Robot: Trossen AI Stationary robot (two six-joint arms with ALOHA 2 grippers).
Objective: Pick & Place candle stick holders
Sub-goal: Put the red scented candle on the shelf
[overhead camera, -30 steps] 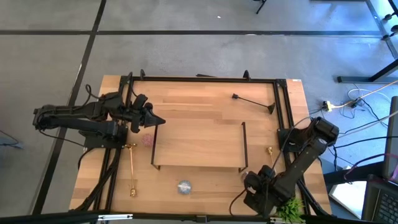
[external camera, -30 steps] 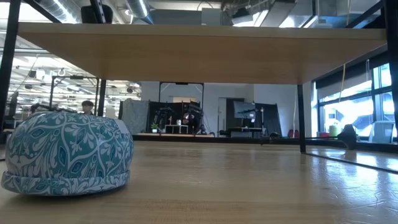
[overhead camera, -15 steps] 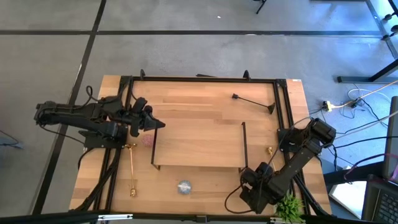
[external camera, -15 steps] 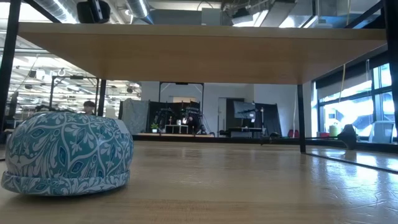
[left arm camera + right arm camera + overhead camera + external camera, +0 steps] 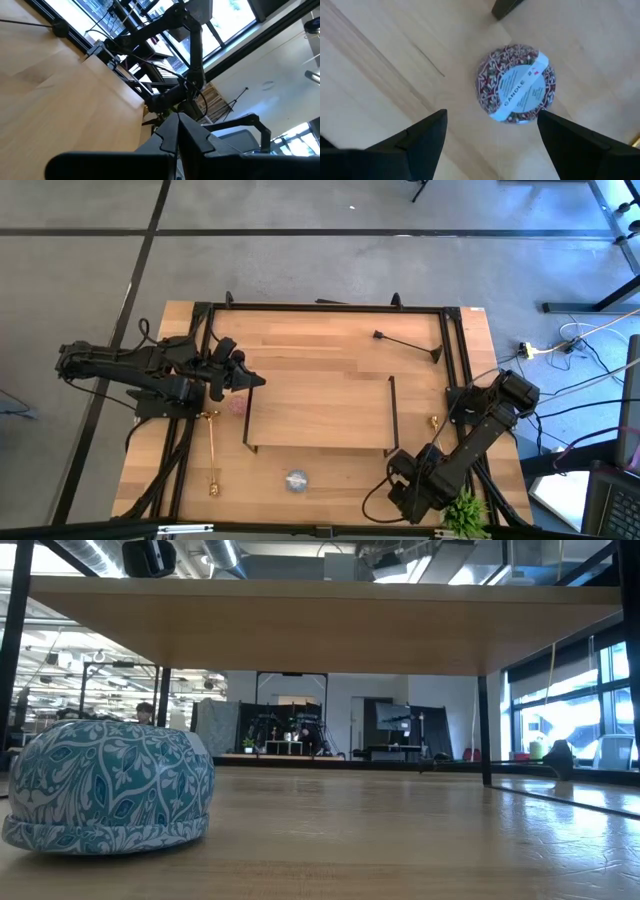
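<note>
My right gripper (image 5: 492, 135) hangs released above a patterned round candle (image 5: 516, 83); my left gripper (image 5: 252, 379) stays clenched, empty.

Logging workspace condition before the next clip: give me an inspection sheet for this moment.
Surface: wooden table, no spills seen.
Job's things: black candlestick and gold candlestick lying flat; pink round; blue round; patterned round under the right hand.
Clutter: wooden board; plant.
Hands: left hand shut, empty, at the board's left end; right hand open above the patterned round, not touching it.
Cables: white lead on the floor beside the table.
Surroundings: person far off.
</note>
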